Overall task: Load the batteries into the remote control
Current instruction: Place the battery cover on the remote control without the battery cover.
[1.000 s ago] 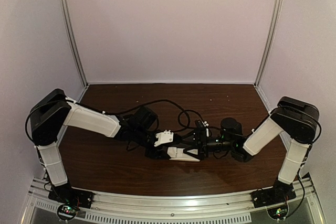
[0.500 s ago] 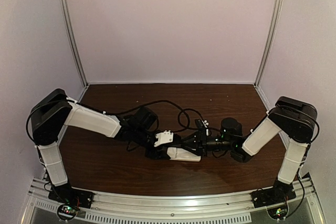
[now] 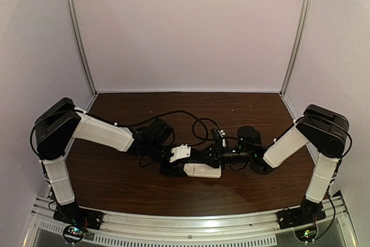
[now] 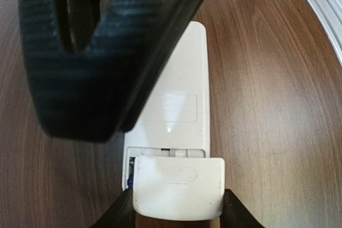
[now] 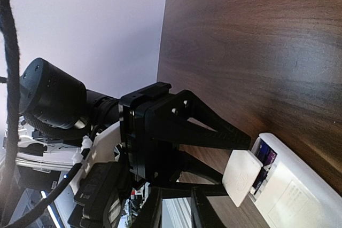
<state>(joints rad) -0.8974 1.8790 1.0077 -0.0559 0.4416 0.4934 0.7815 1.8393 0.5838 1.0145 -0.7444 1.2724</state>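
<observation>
Dark wood-grain surface point(image 3: 115, 192) enclosed by pale lilac walls point(image 3: 185, 27). At its centre the remote control point(image 3: 203, 171) lies flat, plain white back upward, with the battery compartment open at one end. The batteries point(image 5: 265, 158) sit inside it, their purple-blue sides showing. The left gripper point(image 4: 179, 209) is clamped on the white battery cover point(image 4: 179, 185), held tilted at the compartment's mouth. The right gripper point(image 5: 176, 209) is over the remote's other half; it grasps nothing.
</observation>
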